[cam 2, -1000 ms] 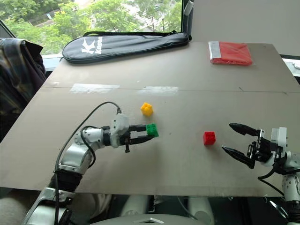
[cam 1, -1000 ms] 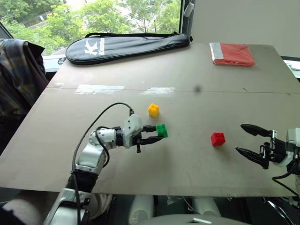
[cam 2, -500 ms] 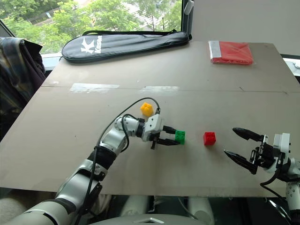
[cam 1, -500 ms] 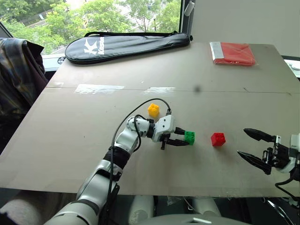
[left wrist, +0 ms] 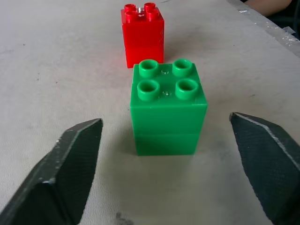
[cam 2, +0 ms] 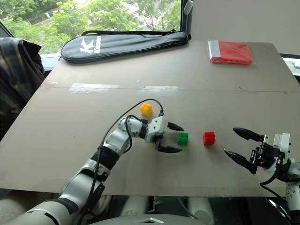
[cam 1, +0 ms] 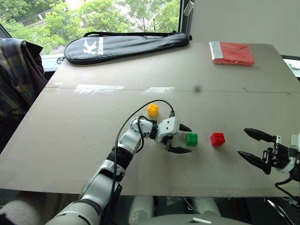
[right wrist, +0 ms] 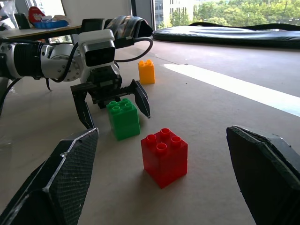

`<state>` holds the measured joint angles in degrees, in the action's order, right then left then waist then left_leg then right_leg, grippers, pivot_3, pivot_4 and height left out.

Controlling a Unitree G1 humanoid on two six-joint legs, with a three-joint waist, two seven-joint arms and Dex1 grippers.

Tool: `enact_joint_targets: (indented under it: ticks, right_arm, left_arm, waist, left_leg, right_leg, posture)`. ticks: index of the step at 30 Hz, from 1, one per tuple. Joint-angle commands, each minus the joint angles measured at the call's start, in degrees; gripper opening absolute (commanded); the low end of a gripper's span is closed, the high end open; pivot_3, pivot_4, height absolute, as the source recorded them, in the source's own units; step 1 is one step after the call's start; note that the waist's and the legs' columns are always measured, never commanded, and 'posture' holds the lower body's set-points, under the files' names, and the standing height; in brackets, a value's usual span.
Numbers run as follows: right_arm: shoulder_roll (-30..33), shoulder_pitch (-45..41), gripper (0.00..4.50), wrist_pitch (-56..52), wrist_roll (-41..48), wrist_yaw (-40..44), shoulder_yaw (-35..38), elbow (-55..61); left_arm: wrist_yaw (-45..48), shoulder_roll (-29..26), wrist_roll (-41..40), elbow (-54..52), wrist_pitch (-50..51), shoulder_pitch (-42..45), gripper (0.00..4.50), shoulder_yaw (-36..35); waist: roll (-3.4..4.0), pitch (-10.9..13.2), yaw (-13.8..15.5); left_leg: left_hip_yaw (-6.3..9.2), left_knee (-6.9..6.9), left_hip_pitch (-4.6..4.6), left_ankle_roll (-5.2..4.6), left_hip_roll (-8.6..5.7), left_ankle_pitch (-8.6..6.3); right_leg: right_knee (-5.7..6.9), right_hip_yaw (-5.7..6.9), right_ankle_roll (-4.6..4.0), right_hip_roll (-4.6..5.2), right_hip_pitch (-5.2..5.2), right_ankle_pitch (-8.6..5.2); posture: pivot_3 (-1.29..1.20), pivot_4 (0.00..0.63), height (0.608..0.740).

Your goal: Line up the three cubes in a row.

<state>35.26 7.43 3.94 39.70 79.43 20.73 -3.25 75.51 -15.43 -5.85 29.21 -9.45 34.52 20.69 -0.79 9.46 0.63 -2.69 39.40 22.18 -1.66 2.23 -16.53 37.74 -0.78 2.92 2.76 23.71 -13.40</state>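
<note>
Counter (cam 1: 93, 140): grey-brown board top with a seam across the middle and pale tape patches along it.
Green cube (cam 1: 191, 138): stands upright on the counter, studs up, between the two fingers of the left gripper, with a clear gap to each finger. Nothing touches it.
Red cube (cam 1: 217, 138): upright on the counter, just beside the green cube on the robot's right, apart from it by a small gap. The two sit at about the same depth on the counter.
Yellow cube (cam 1: 153, 110): upright, farther back on the counter and to the robot's left of the green one, out of line with the other two. The left arm's cable arcs near it.
Left gripper (cam 1: 185, 138): low over the counter, pointing to the robot's right; jaws spread wide around the green cube, holding nothing.
Right gripper (cam 1: 251, 147): near the counter's front edge on the robot's right, well apart from the red cube, aimed toward it; jaws wide apart, empty.
Black racket bag (cam 1: 124, 45): lies along the far left of the counter, white lettering on it.
Red packet (cam 1: 233, 53): flat, at the far right corner of the counter.
Plaid cloth (cam 1: 18, 75): draped beside the counter at far left.
</note>
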Motion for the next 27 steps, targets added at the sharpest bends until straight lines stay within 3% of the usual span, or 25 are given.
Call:
enact_joint_targets:
  ticks: [1,6,9,12,14,19,24,27]
  right_arm:
    - [0.44,-0.8,4.5,0.11,0.58,-0.11,1.13,1.36]
    - [0.41,-1.48,4.5,-0.29,0.81,0.05,0.91,1.67]
    - [-0.15,-2.99,4.5,-1.01,1.7,-0.57,0.78,2.0]
    - [-0.95,-3.78,4.5,-1.72,2.3,-1.42,0.84,2.2]
    - [-1.38,-4.56,4.5,-1.82,2.28,-2.03,0.72,2.0]
    - [-2.28,-6.45,4.5,-2.38,1.83,-3.78,0.32,1.97]
    - [-3.09,-7.38,4.5,-3.12,1.21,-5.65,-0.86,3.84]
    - [-3.04,-7.72,4.5,-3.66,1.36,-6.53,-1.14,4.8]
  left_arm:
    - [-1.93,-0.4,-1.58,-5.27,0.77,-0.98,4.35,-2.09]
    - [-2.89,-2.82,-5.31,-14.13,6.09,-2.47,4.35,-5.11]
    - [-7.47,-6.9,-10.9,-29.34,13.23,-8.7,4.35,-11.48]
    - [-13.4,-8.19,-14.27,-38.81,18.09,-14.68,4.35,-16.03]
    - [-21.99,-6.1,-13.95,-42.12,19.22,-18.05,4.35,-19.99]
    - [-39.85,-0.98,-6.47,-42.88,18.4,-24.12,4.35,-23.72]
    - [-49.01,2.18,-1.09,-38.2,15.45,-24.8,4.35,-23.22]
    - [-49.65,1.5,1.01,-33.12,13.93,-23.23,4.35,-21.83]
  waist:
    - [0.0,0.0,0.0]
    - [0.01,0.01,-0.06]
    - [0.03,0.01,-0.64]
    - [0.04,0.01,-1.0]
    - [0.05,0.02,-0.89]
    - [0.04,0.01,-0.51]
    - [0.01,0.03,-0.15]
    - [0.02,0.02,0.05]
  left_leg:
    - [0.01,0.0,0.01,0.0,0.0,0.0]
    - [0.05,0.0,0.01,0.0,0.03,0.0]
    - [0.1,-0.01,-0.02,0.0,0.05,0.0]
    - [0.19,-0.05,-0.08,0.0,0.12,0.0]
    - [0.25,-0.05,-0.07,0.0,0.13,0.0]
    - [0.19,0.02,-0.15,0.0,0.01,0.01]
    - [0.14,0.0,-0.22,0.0,0.0,0.0]
    - [0.12,0.0,-0.21,0.01,0.01,0.0]
  right_leg:
    - [0.0,0.01,0.0,0.0,0.0,0.0]
    - [0.02,-0.02,0.0,0.0,0.02,0.0]
    - [0.03,-0.05,0.0,0.0,0.02,0.0]
    - [0.04,-0.11,0.02,0.02,0.02,0.0]
    - [0.06,-0.06,0.02,0.04,0.01,0.0]
    - [0.08,-0.11,0.02,0.11,-0.08,0.02]
    - [0.09,-0.12,0.02,0.08,-0.14,0.02]
    - [0.1,-0.08,0.02,0.06,-0.13,0.02]
  posture:
    - [0.0,0.15,0.708]
    - [0.0,0.15,0.708]
    - [0.0,0.15,0.708]
    - [0.0,0.15,0.708]
    - [0.0,0.15,0.708]
    - [0.0,0.15,0.708]
    - [0.0,0.15,0.708]
    - [0.0,0.15,0.708]
